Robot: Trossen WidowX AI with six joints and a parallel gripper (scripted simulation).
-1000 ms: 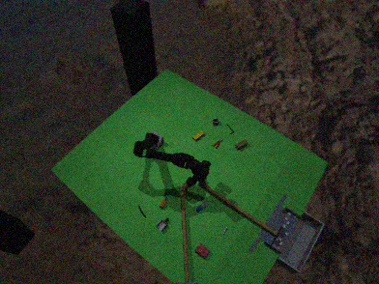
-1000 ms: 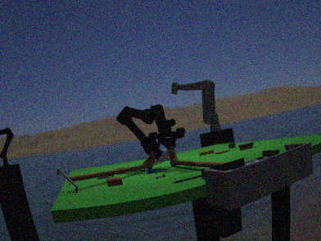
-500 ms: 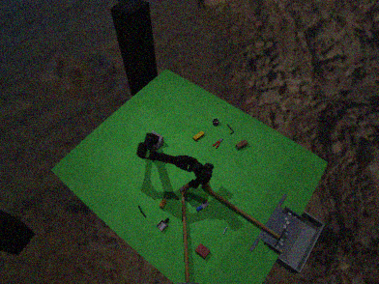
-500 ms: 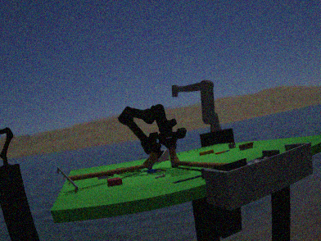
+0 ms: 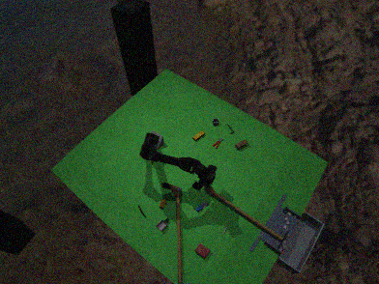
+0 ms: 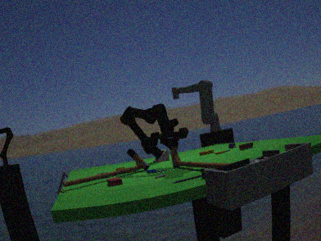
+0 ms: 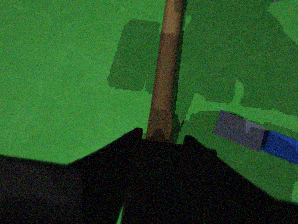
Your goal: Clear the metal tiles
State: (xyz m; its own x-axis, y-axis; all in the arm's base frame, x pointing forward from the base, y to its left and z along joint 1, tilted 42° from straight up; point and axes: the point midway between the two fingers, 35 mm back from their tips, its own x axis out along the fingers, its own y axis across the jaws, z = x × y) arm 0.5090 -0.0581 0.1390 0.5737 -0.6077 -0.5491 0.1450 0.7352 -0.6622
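My gripper (image 5: 208, 187) (image 6: 174, 150) (image 7: 162, 138) is shut on the wooden handle of the long scraper (image 5: 244, 213) (image 6: 196, 164) (image 7: 168, 65). The handle slopes away from the fingers to the steel plate. Its far end rests about where the plate meets the catch box; the head is too dark to make out. The steel bench plate (image 5: 274, 223) is blue-grey. The catch box (image 5: 307, 240) (image 6: 262, 176) adjoins its far end. Several small pale tiles (image 5: 286, 220) show near the border of plate and box; I cannot tell on which side each lies.
Another long-handled tool (image 5: 179, 237) (image 6: 102, 176) lies on the green table. A blue-and-grey item (image 5: 200, 208) (image 7: 280, 146) lies near the held handle. A red block (image 5: 202, 251) (image 6: 115, 181), yellow block (image 5: 198, 135), red pliers (image 5: 218, 144) and brown block (image 5: 242, 145) also lie there.
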